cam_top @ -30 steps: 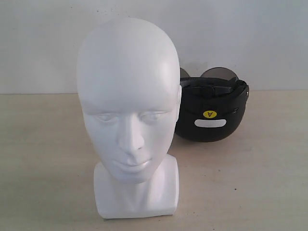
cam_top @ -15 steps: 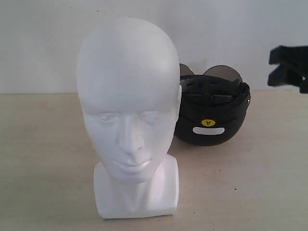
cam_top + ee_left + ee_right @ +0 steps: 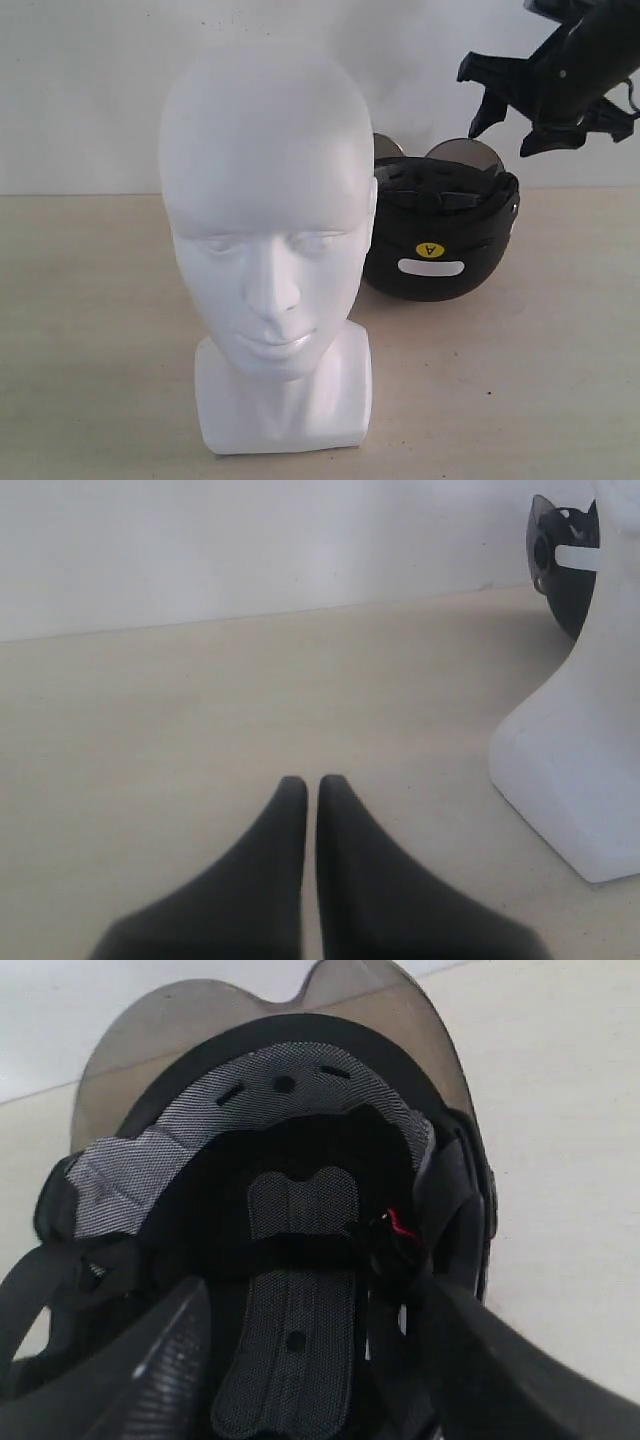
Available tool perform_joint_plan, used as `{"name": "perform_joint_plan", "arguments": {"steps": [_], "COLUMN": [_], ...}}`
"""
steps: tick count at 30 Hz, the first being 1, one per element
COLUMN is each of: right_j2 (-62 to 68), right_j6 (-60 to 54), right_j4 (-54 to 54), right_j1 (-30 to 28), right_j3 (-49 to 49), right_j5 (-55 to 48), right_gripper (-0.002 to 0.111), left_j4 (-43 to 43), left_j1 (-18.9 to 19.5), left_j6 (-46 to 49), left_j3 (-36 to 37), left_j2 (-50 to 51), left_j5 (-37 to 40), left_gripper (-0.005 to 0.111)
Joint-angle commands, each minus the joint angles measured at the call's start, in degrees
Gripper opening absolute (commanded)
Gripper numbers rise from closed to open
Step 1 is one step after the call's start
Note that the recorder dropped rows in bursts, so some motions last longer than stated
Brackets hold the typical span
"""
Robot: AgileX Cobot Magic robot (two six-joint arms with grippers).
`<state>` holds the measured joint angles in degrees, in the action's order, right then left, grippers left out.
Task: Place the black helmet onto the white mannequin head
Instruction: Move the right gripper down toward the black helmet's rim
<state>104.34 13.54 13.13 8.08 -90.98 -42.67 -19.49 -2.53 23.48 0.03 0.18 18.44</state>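
Right claw (image 3: 502, 135) spread wide, tilted down above upturned black helmet (image 3: 440, 250), left claw (image 3: 311, 785) pinched narrow, low over bench (image 3: 200, 700), near white mannequin head (image 3: 265, 230)

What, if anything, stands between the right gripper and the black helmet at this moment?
Nothing visible does. The right gripper hangs open above the black helmet, which lies with its padded opening facing upward. Only free air separates them.
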Motion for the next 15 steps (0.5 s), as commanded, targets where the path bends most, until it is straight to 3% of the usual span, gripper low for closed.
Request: {"name": "perform_joint_plan", "arguments": {"steps": [1, 5, 15], "right_j2": [4.9, 8.1, 15.1], "right_j6": [5.8, 8.7, 8.8], "right_j4": [-5.9, -10.8, -11.5], "right_j1": [-0.3, -0.3, -0.3], "right_j3": [-3.6, -5.4, -5.7], "right_j5": [-0.8, -0.6, 1.5], "right_gripper": [0.059, 0.059, 0.059], "left_j4": [0.0, 0.0, 0.0], "left_j1": [0.2, 0.2, 0.2], "left_j6": [0.2, 0.2, 0.2], "left_j3": [0.0, 0.0, 0.0], "left_j2": [-0.2, -0.2, -0.2], "left_j5": [-0.4, -0.4, -0.4], "left_gripper": [0.004, 0.004, 0.004]}}
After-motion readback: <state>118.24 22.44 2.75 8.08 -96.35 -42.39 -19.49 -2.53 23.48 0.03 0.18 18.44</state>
